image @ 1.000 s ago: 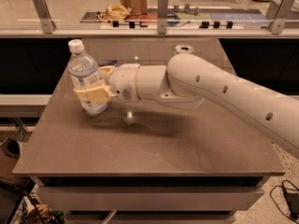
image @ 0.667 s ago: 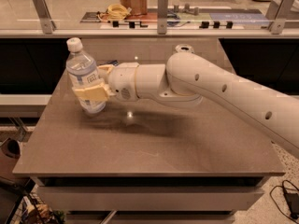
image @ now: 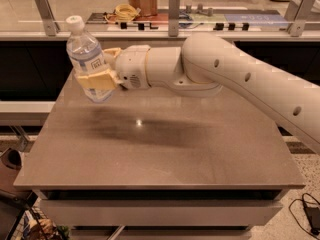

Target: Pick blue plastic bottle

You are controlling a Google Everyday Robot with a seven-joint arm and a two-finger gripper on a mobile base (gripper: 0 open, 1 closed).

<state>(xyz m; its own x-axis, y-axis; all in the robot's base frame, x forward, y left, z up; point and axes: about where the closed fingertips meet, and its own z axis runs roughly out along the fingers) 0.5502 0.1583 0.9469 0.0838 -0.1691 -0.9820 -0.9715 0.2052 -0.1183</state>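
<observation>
My gripper is clamped around the tilted blue plastic bottle, whose smooth wall could slip down onto the table.

Single view. The table is seen from above its near edge, at close range, faced toward the rear counter. The gripper is framed upper left, clamped around the blue plastic bottle.

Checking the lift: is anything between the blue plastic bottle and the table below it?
Nothing: in the camera view only bare table shows beneath the blue plastic bottle, which the end effector grips at its label.
</observation>
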